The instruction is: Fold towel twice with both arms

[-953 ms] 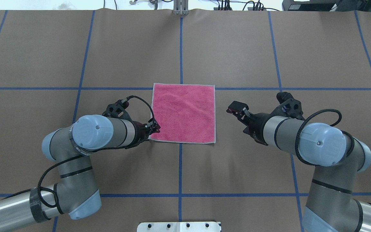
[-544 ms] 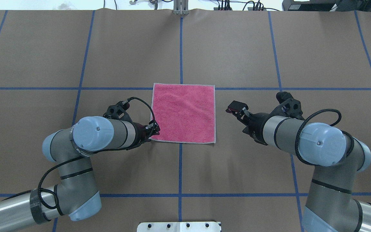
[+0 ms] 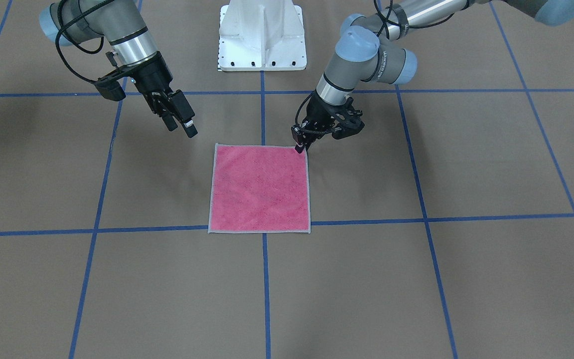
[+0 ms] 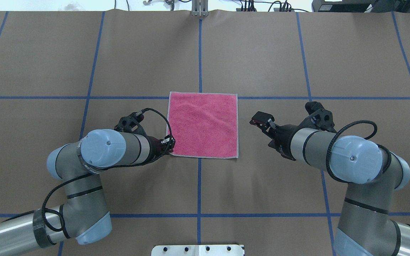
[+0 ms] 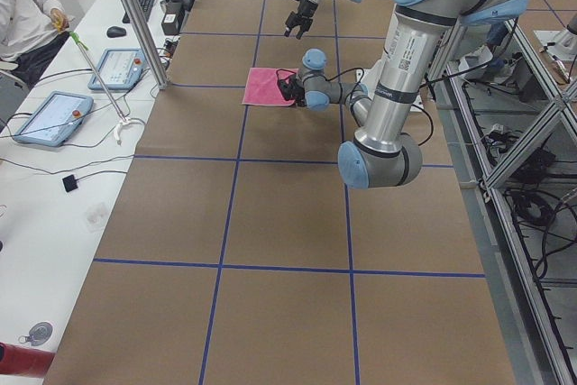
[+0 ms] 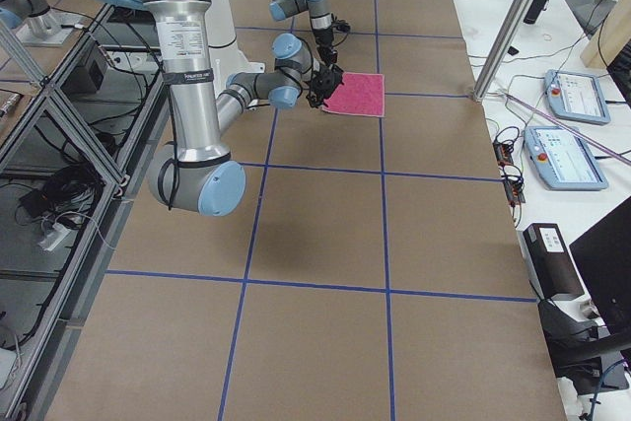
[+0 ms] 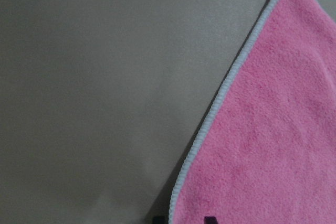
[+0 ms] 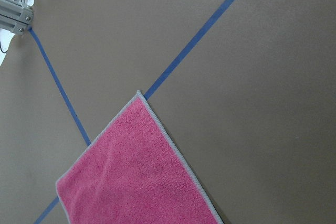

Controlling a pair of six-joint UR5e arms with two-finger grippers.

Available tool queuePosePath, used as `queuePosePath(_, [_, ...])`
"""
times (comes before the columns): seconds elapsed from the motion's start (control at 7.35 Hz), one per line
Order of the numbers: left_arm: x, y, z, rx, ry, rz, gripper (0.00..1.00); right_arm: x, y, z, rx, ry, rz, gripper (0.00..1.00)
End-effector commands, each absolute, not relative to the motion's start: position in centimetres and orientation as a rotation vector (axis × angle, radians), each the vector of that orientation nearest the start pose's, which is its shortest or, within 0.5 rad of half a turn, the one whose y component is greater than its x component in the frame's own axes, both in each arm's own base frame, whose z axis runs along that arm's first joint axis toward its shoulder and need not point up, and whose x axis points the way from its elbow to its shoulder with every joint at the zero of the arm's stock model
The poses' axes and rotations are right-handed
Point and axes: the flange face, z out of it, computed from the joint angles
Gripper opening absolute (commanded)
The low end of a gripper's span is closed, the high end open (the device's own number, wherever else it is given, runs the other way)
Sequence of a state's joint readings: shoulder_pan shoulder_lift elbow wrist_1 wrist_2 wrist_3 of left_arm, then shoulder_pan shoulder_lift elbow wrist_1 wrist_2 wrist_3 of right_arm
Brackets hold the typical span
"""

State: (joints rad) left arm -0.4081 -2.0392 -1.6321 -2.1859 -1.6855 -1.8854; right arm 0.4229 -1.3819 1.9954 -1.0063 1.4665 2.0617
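The towel [image 4: 202, 124] lies flat and pink face up in the middle of the table; it also shows in the front view [image 3: 259, 187]. My left gripper [image 4: 171, 144] is down at the towel's near-left corner [image 3: 299, 147]. In the left wrist view its two dark fingertips [image 7: 210, 219] stand a little apart, one on each side of the towel's grey edging [image 7: 220, 95], so it is narrowly open. My right gripper [image 3: 180, 122] is open and empty, held above the table to the right of the towel [image 4: 260, 121], apart from it. The right wrist view shows the towel [image 8: 136, 177] but no fingers.
The brown table cover carries a grid of blue tape lines [image 4: 199, 53]. The white pedestal base [image 3: 262, 35] stands at the robot's edge of the table. A side bench with tablets [image 5: 54, 119] and a seated person [image 5: 27, 15] is beyond the far edge.
My left gripper has shifted slightly toward the towel's near-left corner and now covers it. The right arm has barely moved. The towel lies as before.
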Motion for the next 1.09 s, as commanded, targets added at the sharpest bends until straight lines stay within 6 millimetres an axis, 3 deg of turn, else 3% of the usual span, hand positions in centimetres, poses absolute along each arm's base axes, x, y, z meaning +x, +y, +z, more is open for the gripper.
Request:
queuePosePath(0.0, [55.9,-37.5,29.3,-0.045,1.166,-0.571,0.00,-42.7,-34.6,30.2,0.051,-1.218,0.859,0.98])
queuePosePath(0.41, [55.8,-37.4,29.2,-0.045,1.169,-0.571,0.00,-46.8,-32.8,32.4,0.091,-1.158,0.832,0.99])
queuePosePath(0.68, [55.8,-37.4,29.2,-0.045,1.169,-0.571,0.00,-50.0,-33.7,31.5,0.088,-1.135,0.844,0.97])
queuePosePath(0.95, [55.8,-37.4,29.3,-0.045,1.168,-0.571,0.00,-51.8,-34.0,30.2,0.079,-1.105,0.859,0.92])
